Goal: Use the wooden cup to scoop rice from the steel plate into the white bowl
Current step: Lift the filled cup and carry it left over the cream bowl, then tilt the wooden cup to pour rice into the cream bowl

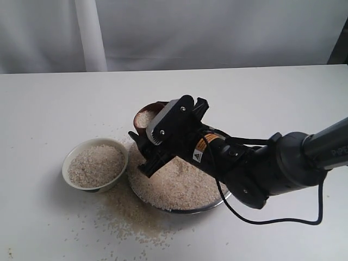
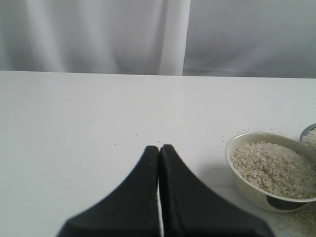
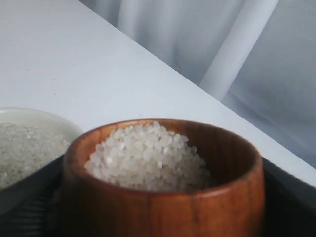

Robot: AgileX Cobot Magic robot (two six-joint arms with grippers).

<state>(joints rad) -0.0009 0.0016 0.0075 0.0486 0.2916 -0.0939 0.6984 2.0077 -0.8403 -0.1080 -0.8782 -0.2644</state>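
The wooden cup (image 3: 163,197), a small rounded handleless vessel of reddish-brown polished wood, sits tilted toward the white bowl and is heaped almost to its rim with rice (image 3: 148,158), small pale beige-white uncooked grains. It is raised over the far edge of the steel plate (image 1: 213,205), a wide shallow round dish of shiny silver metal, and lies near the white bowl (image 1: 68,162), a small cream ceramic bowl with a thick rim, but not yet above it. The right gripper (image 1: 145,142) clasps the cup between its dark pads, one on each side of the wood.

By my judgement this scoop is filled and lifted, so what is left of it is the carry across to the bowl and the tip. The bowl already holds a good bed of grains close to its rim, while a broad mound remains on the plate, so more scoops could follow. Loose grains (image 1: 130,223) lie strewn on the white table (image 1: 244,98) in front of both vessels.

The left gripper (image 2: 159,150) hangs over bare table with its black fingers pressed together, holding nothing, the bowl off to one side of it
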